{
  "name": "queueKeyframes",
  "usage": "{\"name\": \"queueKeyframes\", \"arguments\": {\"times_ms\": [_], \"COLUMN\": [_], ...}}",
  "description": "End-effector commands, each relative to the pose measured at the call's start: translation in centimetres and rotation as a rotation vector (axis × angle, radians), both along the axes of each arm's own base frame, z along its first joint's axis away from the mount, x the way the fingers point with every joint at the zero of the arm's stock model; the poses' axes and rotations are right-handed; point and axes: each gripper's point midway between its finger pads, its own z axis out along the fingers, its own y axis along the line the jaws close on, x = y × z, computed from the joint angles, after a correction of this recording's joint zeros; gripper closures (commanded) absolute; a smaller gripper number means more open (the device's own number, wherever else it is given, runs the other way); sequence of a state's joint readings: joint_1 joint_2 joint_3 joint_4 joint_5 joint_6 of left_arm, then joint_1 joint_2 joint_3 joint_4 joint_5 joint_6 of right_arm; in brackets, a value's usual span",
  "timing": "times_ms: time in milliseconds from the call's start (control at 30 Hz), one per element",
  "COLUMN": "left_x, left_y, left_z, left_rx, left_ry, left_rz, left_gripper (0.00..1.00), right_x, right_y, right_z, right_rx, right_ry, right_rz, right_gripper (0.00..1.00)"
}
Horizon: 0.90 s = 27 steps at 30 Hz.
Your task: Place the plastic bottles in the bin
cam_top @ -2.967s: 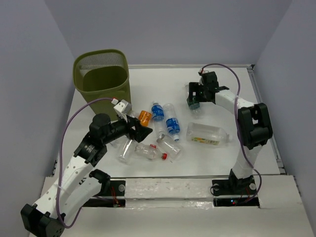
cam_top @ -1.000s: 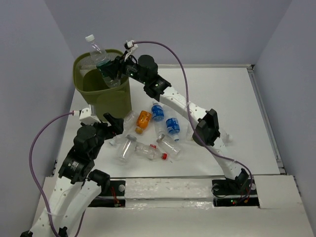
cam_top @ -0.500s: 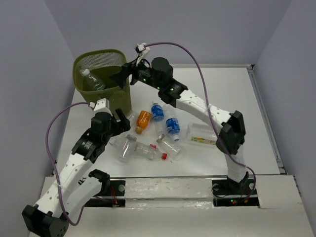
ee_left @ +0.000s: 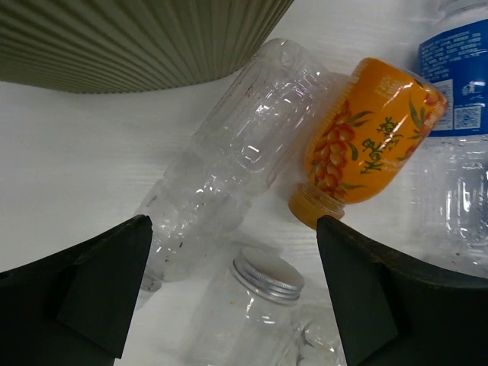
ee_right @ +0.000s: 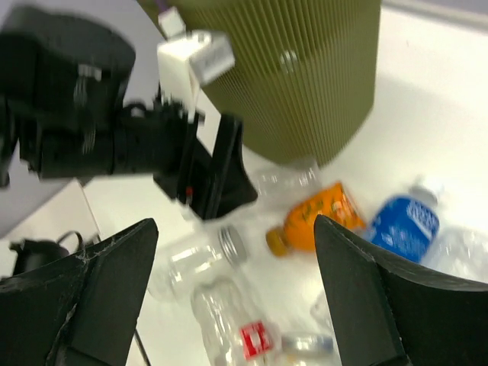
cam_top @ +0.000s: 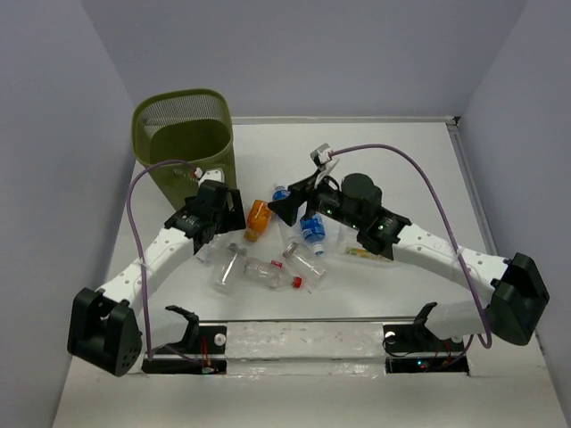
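The left gripper [ee_left: 232, 229] was spread wide and grasped nothing. Below the gap between its fingers [ee_left: 99, 290] a clear bottle [ee_left: 244, 152] lay slantwise on its side, its far end close under the wall of the bin [ee_left: 137, 38]. Just beside it, to the right, lay an orange bottle [ee_left: 366, 130] with its neck pointing down toward a bottle with a silver cap [ee_left: 267, 274]. Farther right was a blue-labelled bottle [ee_left: 457, 76].

The right gripper [ee_right: 235, 225] was also spread and empty, hanging over the same heap, with the orange bottle and the blue-labelled one beneath it.

From above, the two grippers faced each other across the orange bottle. A red-capped bottle [cam_top: 268, 275] lay nearer the arm bases. All these bottles lay clustered mid-table on the white table [cam_top: 401, 160]. The bin stood upright at the far left corner. Pale grey-blue walls [cam_top: 312, 53] closed in three sides.
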State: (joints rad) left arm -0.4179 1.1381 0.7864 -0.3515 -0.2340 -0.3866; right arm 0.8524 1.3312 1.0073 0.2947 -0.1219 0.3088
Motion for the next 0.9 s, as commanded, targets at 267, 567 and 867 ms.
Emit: {"name": "queueKeyframes", "arguments": {"times_ms": [267,567,867], "left_x": [2.9,1.8,0.8], "left_y": [0.5,-1.1,-1.0], "left_z": [-2.3,-6.2,-5.9], "left_rx": [0.178,0.143,0.129], "left_ry": [0.093,0.258,0.254], "left_rz": [-0.061,-0.123,-0.115], "left_gripper": [0.01,0.09,0.29], "right_x": [-1.4,-1.2,-2.1], "right_y": [-3.0,-3.6,-4.6], "right_z": [0.5,-3.5,-6.2], "right_rx": [0.051,-0.001,-0.014], "right_ry": [-0.023,0.047,0.114], "right_rz": [-0.066,-0.1,-0.116], "right_gripper": [0.12,0.09,0.09]}}
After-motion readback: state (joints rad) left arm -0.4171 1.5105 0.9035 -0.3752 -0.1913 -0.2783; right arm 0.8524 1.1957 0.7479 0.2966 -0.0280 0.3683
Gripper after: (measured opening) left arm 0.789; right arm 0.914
